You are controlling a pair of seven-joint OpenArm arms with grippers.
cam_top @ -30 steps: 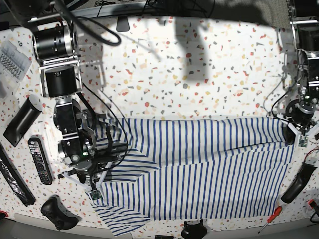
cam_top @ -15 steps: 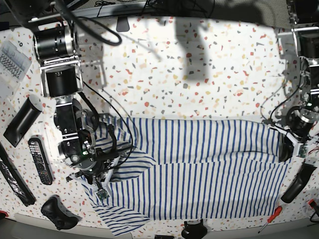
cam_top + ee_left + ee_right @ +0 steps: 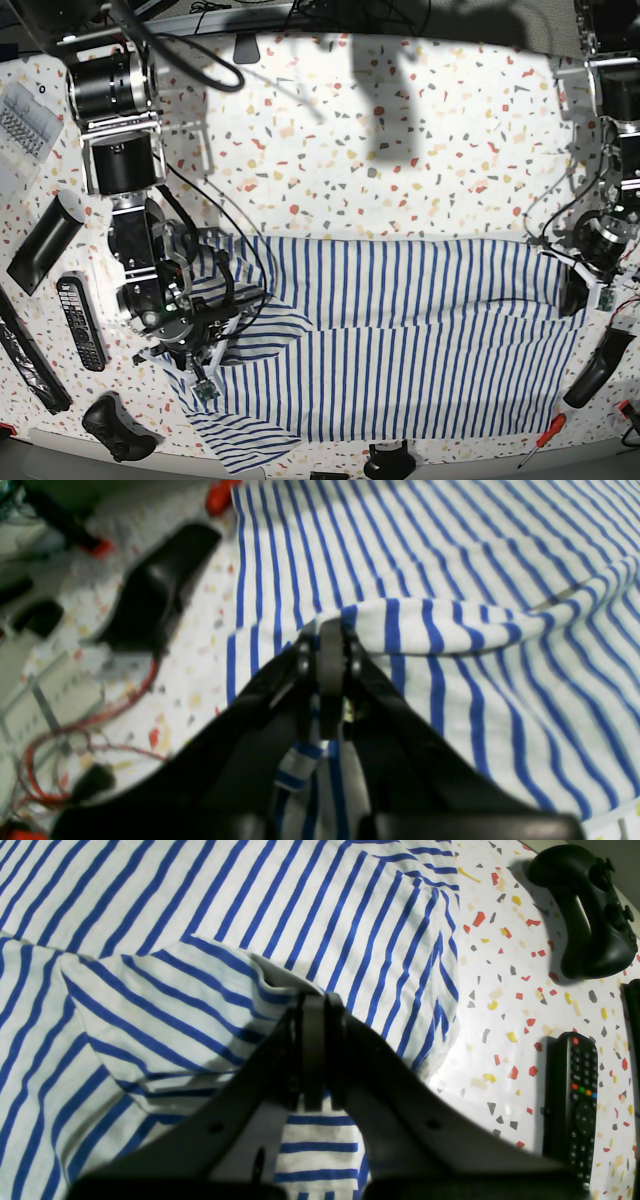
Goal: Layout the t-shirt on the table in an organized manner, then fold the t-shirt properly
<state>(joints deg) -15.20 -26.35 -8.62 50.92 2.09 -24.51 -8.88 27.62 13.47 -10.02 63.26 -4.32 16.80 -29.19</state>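
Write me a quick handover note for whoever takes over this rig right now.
Left gripper: shut on the t-shirt, pinching a folded edge at its end.
Right gripper: shut on the t-shirt at the opposite end, fabric bunched there.
T-shirt lies stretched across the near half of the table, partly folded lengthwise.
Left to do: flatten the bunched end and complete the folds.

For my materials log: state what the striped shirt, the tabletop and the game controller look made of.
t-shirt: soft knit cloth, matte; it drapes and creases.
table: smooth terrazzo-look slab with coloured flecks, possibly laminate.
game controller: black moulded plastic, likely, with slight sheen.
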